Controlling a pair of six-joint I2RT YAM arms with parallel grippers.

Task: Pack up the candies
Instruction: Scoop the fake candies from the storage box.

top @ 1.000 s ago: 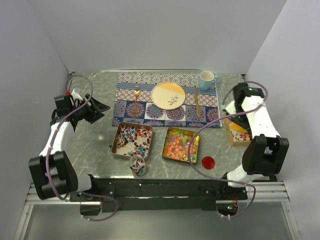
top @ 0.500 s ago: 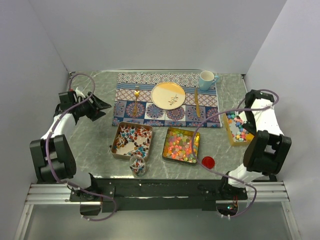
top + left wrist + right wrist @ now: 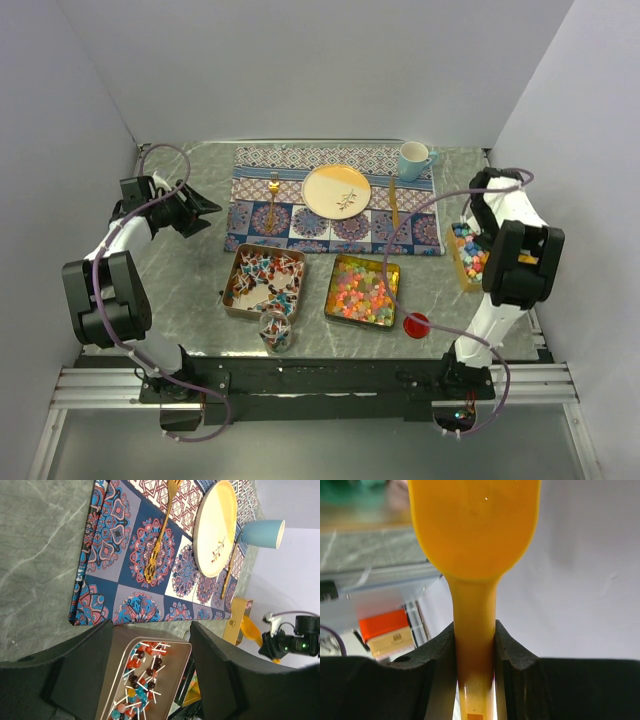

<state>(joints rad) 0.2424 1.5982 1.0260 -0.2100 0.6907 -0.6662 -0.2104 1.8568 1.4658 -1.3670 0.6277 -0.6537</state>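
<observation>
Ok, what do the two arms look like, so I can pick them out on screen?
Left arm and right arm match: white links, chunky black joints, a looping lilac cable each. Gripper fingers are broad, matte black.

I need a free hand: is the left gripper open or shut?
Open: the left gripper shows its fingers wide apart, gripping nothing.
</observation>
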